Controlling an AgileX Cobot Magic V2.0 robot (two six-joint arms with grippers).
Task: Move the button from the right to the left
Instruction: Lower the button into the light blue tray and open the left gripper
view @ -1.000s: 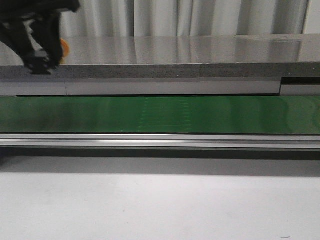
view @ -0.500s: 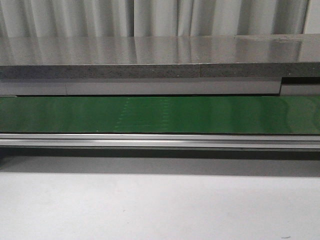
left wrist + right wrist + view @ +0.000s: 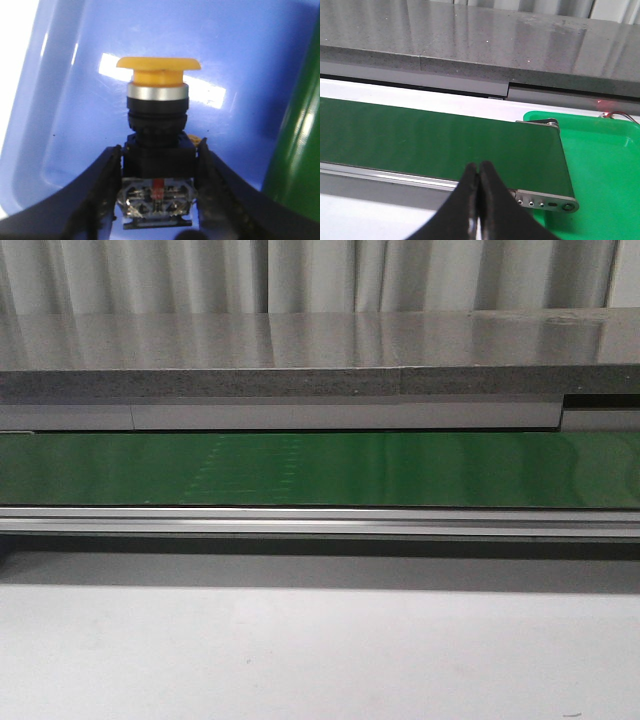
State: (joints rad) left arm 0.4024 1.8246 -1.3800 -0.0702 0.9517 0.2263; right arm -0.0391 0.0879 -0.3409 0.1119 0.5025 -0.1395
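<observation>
Grey counter (image 3: 300, 340) behind green belt (image 3: 320, 468); left gripper (image 3: 156, 165) clamps button (image 3: 158, 107) over blue bin (image 3: 240, 60), likely for drop-off; right gripper (image 3: 479, 172) closed, empty, idle.

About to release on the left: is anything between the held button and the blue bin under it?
A small orange-brown thing is visible. In the left wrist view the left gripper is shut on the button, and the blue bin behind it shows bare floor, glare and that small thing just right of the button. The part hidden by the button cannot be checked.
</observation>
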